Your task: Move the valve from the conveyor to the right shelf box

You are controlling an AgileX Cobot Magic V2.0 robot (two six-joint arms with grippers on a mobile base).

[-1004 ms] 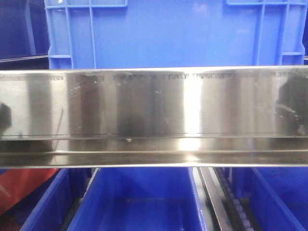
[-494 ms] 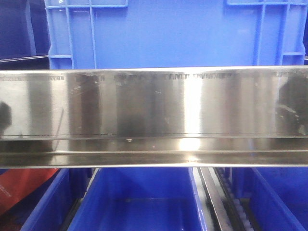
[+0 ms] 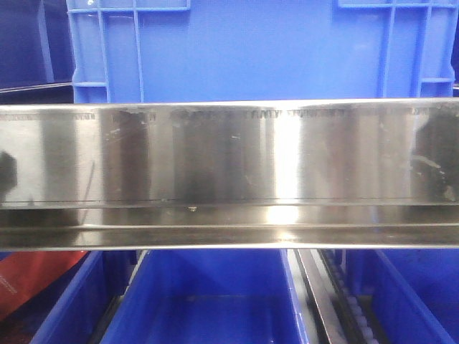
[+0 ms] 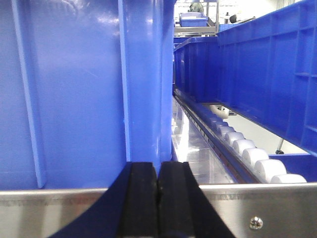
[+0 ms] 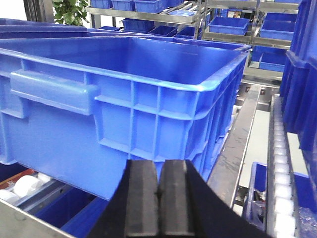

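Note:
The valve and the conveyor are out of view in every frame. My left gripper (image 4: 158,171) is shut with nothing between its black pads; it points at the corner of a blue shelf box (image 4: 74,89) behind a steel rail (image 4: 267,208). My right gripper (image 5: 159,171) is also shut and holds nothing. It sits low in front of a large blue shelf box (image 5: 133,84) whose open top shows no contents. In the front view neither gripper shows, only a shiny steel shelf beam (image 3: 229,172) with blue boxes above and below.
A white roller track (image 4: 242,148) runs beside a long blue box (image 4: 257,74) on the right of the left wrist view. Another roller track (image 5: 280,163) and steel rail (image 5: 242,144) lie right of the right gripper. Racks of blue bins (image 5: 228,22) stand behind. A red object (image 3: 29,276) is at lower left.

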